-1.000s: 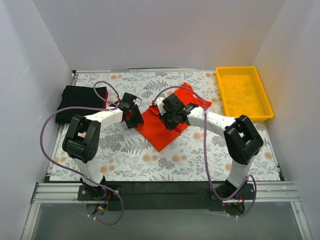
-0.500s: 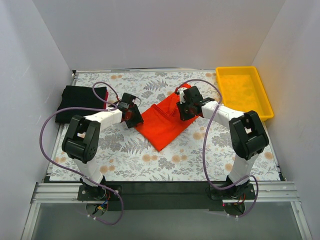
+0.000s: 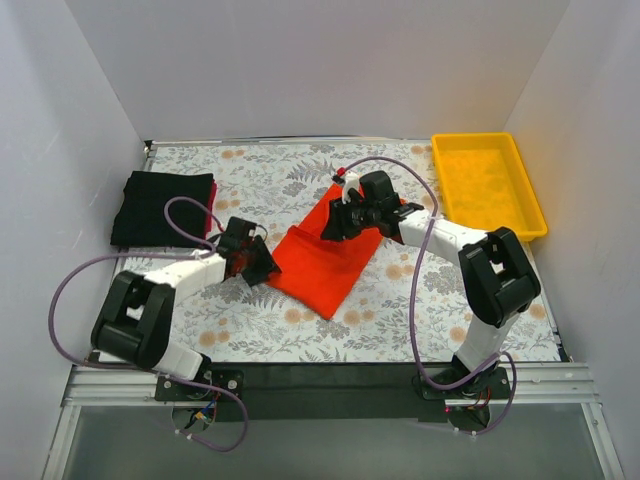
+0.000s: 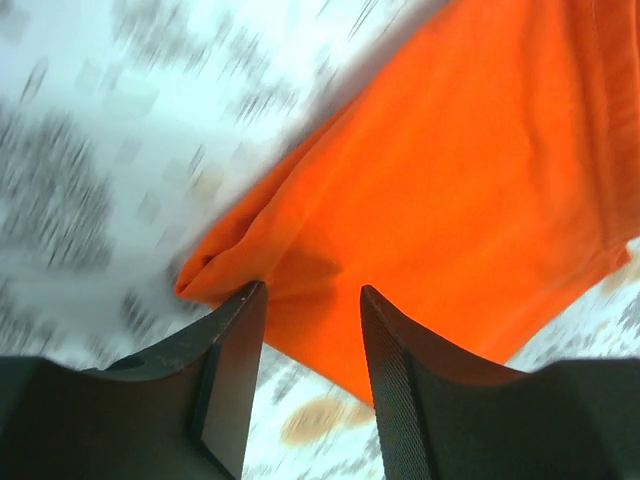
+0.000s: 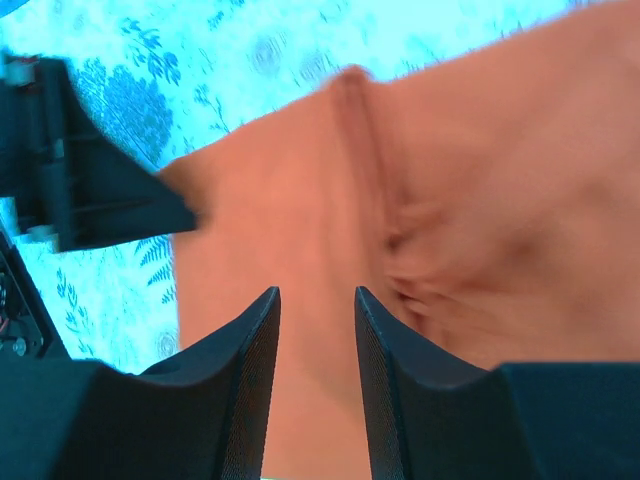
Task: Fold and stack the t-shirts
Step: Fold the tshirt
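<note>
Top external view, near to far: left tool point(image 3: 256, 264) sits at the near-left corner of the bright orange-red cloth t-shirt point(image 3: 325, 258), which lies part-folded on the floral-print counter point(image 3: 400, 320) btw the two arms. Left wrist view: its fingers point(image 4: 232, 370) stand abt half apart w/ the bunched shirt corner right at the tips; can't tell if it's pinched or only touched. Shirt's long axis runs diagonal, near-left to far-right: left arm at the near end, right arm over the middle. Right tool point(image 3: 343, 216) hovers over the middle of the shirt, jaws a narrow gap apart, nothing btw them, cloth below per right wrist view. Far left, the folded black cloth t-shirt point(image 3: 163, 204) lies well apart from the orange one. Left arm is nearer to it, so my guess is the finished fold goes far-left to stack there. Yellow plastic tray point(image 3: 488, 185) far right, not involved.
</note>
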